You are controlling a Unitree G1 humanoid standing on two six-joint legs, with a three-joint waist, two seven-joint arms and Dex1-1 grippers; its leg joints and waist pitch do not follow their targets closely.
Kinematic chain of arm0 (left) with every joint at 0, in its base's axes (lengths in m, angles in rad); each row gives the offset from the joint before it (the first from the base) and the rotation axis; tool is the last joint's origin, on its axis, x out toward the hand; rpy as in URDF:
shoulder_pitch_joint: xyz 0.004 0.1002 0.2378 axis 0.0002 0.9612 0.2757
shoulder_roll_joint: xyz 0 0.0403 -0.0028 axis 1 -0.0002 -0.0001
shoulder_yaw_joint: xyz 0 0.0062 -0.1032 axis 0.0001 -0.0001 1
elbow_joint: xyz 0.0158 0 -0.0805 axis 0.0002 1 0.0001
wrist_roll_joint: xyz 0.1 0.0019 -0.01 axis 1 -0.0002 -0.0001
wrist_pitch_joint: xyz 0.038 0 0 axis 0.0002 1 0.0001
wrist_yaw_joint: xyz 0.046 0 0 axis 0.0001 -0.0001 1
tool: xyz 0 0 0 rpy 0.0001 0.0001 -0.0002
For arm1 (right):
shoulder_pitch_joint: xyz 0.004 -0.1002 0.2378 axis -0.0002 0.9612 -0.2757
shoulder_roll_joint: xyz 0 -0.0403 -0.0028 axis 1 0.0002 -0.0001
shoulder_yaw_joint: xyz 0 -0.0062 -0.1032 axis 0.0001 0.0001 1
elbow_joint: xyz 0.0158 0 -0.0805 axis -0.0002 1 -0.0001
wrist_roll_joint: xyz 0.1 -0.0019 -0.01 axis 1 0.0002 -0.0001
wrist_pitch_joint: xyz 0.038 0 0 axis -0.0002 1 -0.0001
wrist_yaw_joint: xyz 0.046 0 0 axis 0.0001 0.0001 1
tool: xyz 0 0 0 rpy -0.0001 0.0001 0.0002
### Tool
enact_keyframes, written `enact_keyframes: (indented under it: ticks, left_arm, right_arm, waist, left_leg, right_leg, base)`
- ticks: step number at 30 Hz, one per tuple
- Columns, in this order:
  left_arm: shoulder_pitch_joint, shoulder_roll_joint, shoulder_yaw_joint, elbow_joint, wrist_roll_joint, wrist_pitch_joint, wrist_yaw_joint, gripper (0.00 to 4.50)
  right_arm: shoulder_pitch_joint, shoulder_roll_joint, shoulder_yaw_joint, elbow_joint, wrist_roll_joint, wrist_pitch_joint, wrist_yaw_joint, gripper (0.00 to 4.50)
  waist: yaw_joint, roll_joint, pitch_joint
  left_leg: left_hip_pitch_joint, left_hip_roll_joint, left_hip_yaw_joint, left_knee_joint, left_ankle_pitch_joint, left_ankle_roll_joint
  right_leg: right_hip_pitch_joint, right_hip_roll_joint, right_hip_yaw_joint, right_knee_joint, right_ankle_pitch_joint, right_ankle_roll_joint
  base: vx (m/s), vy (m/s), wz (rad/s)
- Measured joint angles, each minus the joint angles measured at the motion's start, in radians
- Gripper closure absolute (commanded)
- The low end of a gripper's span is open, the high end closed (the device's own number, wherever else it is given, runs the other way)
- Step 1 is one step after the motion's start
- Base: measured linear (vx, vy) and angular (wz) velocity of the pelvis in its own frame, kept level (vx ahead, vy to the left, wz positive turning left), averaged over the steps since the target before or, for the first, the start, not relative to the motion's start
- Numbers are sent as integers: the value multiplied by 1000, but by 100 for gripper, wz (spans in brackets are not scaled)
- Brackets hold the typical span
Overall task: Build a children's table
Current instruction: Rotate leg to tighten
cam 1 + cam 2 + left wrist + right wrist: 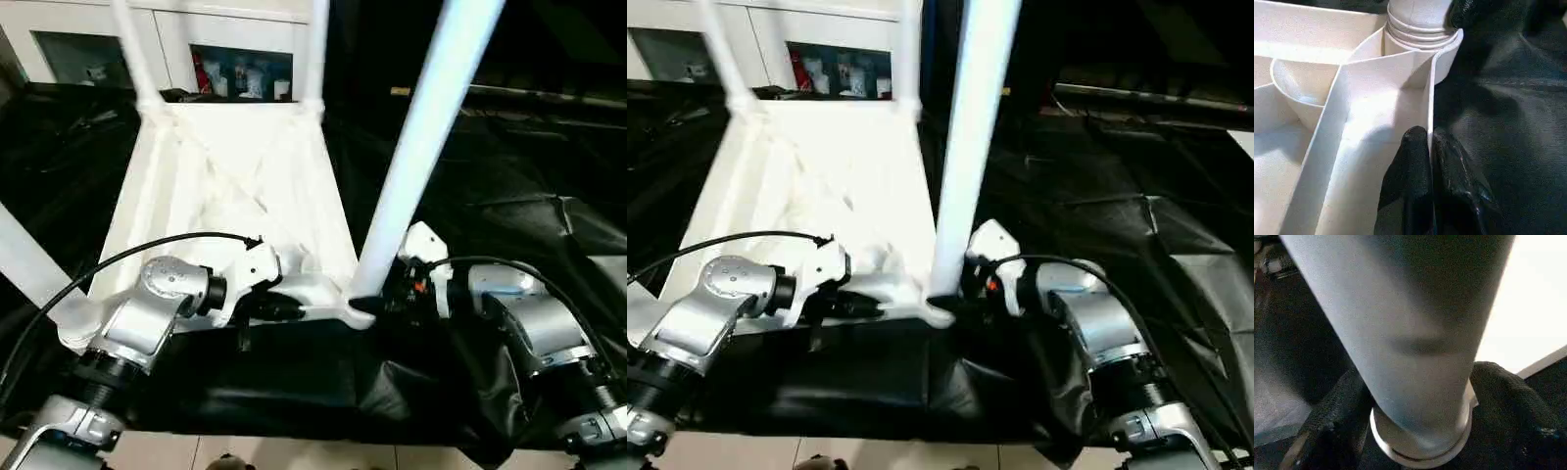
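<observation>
- I judge the build to be near its end: the table top (235, 186) lies upside down on the black-covered bench (509, 196), and legs stand in the corners I can make out.
- The two far legs (132, 49) rise from the back corners, in front of the white cabinet (245, 39).
- The near right leg (421, 137) stands in its round corner socket (1420, 29); in the left wrist view its ringed foot sits down in the socket collar, though I cannot tell whether it is fully home.
- A fourth leg (24, 259) shows at the near left corner, its seating hidden from me by my left forearm.
- My left gripper (1430, 161) is pinched shut on the thin side wall of the top, just beside the near right socket, bracing it.
- My right gripper (1420, 421) is wide, its fingers (1337, 416) either side of the near right leg's base; whether they press it I cannot tell.
- What seems left: confirming the near legs are tight, then turning the table onto its feet.
- The top is white plastic, its underside ribbed with diagonal webs; the legs are long, smooth, tapered tubes.
</observation>
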Motion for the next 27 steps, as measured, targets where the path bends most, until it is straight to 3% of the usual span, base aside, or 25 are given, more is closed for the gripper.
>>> enact_keyframes:
  ticks: [7, 19, 27]
  left_arm:
    - [0, 0, 0, 2, 0, -4, 1, 450]
    - [-1, 0, 1, 5, 1, -6, 10, 450]
    - [-58, -106, 12, 94, 75, 17, 229, 450]
  right_arm:
    - [6, 0, 4, 1, -8, 0, -2, 180]
    - [6, 10, 1, 8, -9, 0, -20, 187]
    - [-9, 190, -127, 142, -12, 12, -383, 187]
  waist:
    - [0, -1, 1]
    - [0, -1, 1]
    - [-21, -7, 0]
  left_leg:
    - [0, 0, 0, 1, 0, 0]
    - [0, 1, 0, 3, 2, 3]
    - [13, 2, 0, 5, 3, -5]
  right_leg:
    - [0, 0, 0, 1, 0, 0]
    - [0, 0, 0, 4, 0, 0]
    - [8, 1, 0, 4, 5, 0]
  base:
    - [0, 0, 0]
    - [0, 0, 0]
    - [0, 0, 0]
